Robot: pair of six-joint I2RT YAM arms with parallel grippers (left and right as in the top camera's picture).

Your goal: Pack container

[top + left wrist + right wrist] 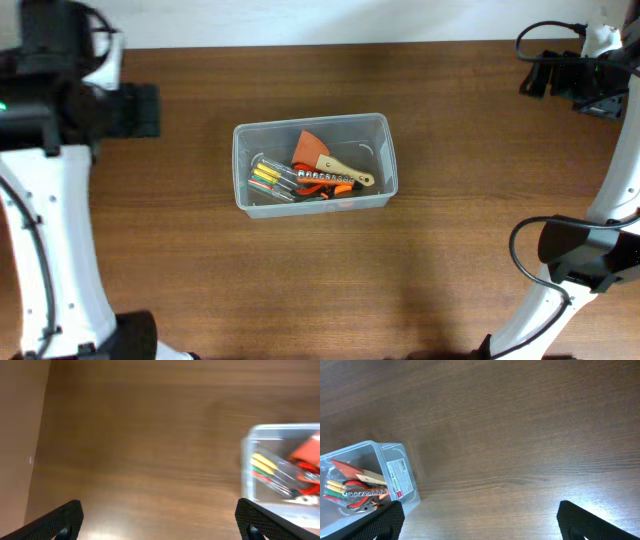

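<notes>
The clear plastic container [380, 130] stands at the middle of the wooden table. Inside lie an orange scraper with a wooden handle [320, 152], red-handled pliers [325, 183] and several yellow, green and red-handled screwdrivers [268, 178]. The container also shows at the right edge of the left wrist view [247, 467] and at the lower left of the right wrist view [400, 472]. My left gripper [160, 522] is open and empty, well left of the container. My right gripper [480, 522] is open and empty, well right of it. In the overhead view both arms sit at the table's far corners.
The left arm [60, 100] fills the left edge and the right arm [590, 80] with its cables the right edge. A white label [400, 480] is stuck on the container's end wall. Bare wooden tabletop [480, 250] surrounds the container.
</notes>
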